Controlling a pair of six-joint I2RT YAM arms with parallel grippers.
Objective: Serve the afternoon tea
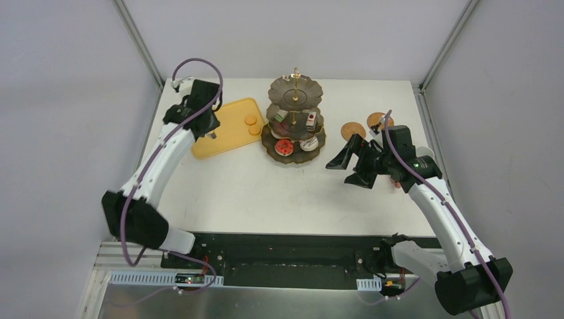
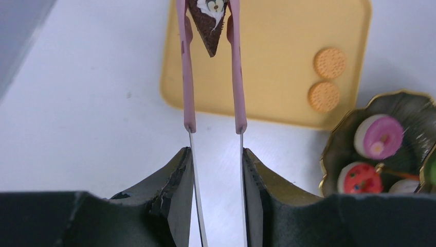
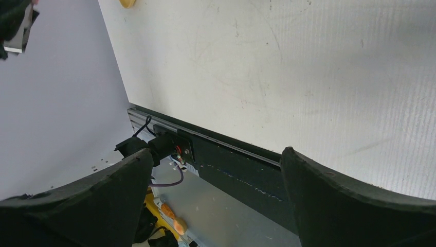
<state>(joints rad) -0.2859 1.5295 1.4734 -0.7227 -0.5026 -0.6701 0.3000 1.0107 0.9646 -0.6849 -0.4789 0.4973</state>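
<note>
Though indistinct overhead, cake wedge [image 2: 210, 23] between pink tongs [image 2: 187, 77] up close.

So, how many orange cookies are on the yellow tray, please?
2: one cookie and a second cookie beside it, near the tray edge by the stand; more could be hidden.

A yellow tray [image 1: 233, 129] lies on the white table [image 1: 266, 193] under pink tongs [image 2: 187, 72].

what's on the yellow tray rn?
Two orange cookies lie on the yellow tray. A chocolate cake wedge, held in pink tongs, sits over it; contact unclear. Tray behind the wedge is hidden from view.
</note>
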